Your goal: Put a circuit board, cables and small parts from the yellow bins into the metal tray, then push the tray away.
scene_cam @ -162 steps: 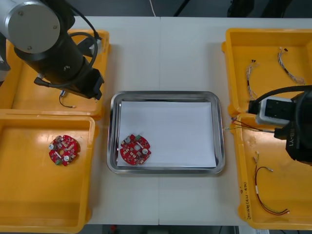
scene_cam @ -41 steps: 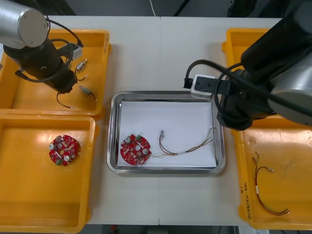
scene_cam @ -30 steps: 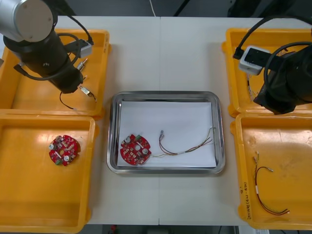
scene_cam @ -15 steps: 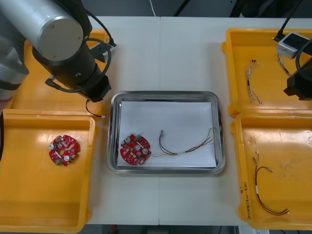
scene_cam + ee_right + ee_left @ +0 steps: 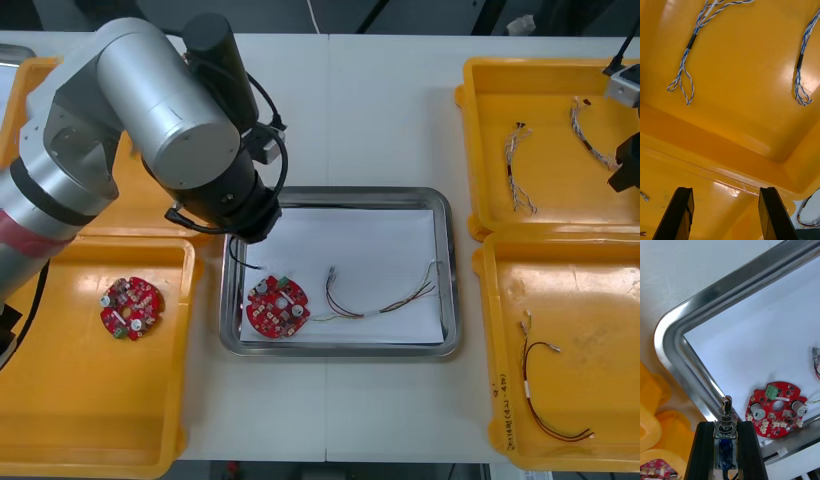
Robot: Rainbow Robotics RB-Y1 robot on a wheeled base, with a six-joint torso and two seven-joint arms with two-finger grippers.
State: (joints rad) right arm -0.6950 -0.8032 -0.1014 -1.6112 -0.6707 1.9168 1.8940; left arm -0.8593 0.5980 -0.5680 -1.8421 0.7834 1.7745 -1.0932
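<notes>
Left wrist view: left end effector (image 5: pixel 725 424) clenched on half-hidden small metal part (image 5: pixel 726 405) over tray (image 5: pixel 752 277); right end effector (image 5: pixel 725 191) released.

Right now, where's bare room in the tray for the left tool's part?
Bare: metal tray's white far half, between far rim and circuit board and red and yellow cable. Crowded: near half. Left tool, shut on the small metal part, at its left rim; right tool over a yellow bin.
</notes>
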